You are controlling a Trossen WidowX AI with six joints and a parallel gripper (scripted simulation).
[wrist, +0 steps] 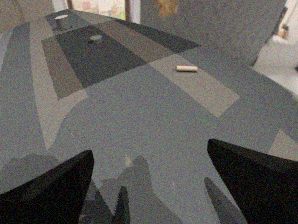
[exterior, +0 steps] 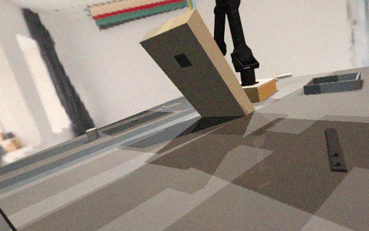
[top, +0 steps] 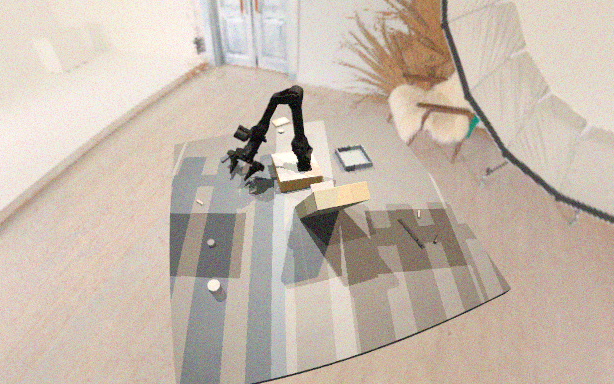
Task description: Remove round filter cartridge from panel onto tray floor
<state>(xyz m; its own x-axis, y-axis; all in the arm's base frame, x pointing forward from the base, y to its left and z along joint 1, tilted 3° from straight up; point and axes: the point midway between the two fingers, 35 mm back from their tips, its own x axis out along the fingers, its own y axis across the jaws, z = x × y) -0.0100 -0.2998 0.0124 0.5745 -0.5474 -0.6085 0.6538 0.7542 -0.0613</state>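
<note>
The service panel (top: 342, 196) (exterior: 202, 69) is a pale wooden block, leaning, in front of the arm's base. The exterior view shows its back with a small dark square opening. Its face is turned away or hidden in all views, so the cartridge and its slots cannot be seen. The grey-walled tray (top: 359, 166) (exterior: 331, 88) lies beside the arm's base; its visible floor is pale in the top view, with nothing seen on it. My gripper (top: 240, 175) (wrist: 152, 151) is open and empty, above the mat on the side of the base away from the tray, clear of the panel.
The arm stands on a wooden block (top: 300, 185) (exterior: 266, 91). A white cylinder (top: 213, 286) (exterior: 92, 133) (wrist: 61, 21), a small disc (top: 211, 243) (wrist: 95, 38) and a pale peg (top: 200, 202) (wrist: 186, 68) lie on the gripper's side. A dark bar (top: 411, 233) (exterior: 335, 150) lies beyond the panel.
</note>
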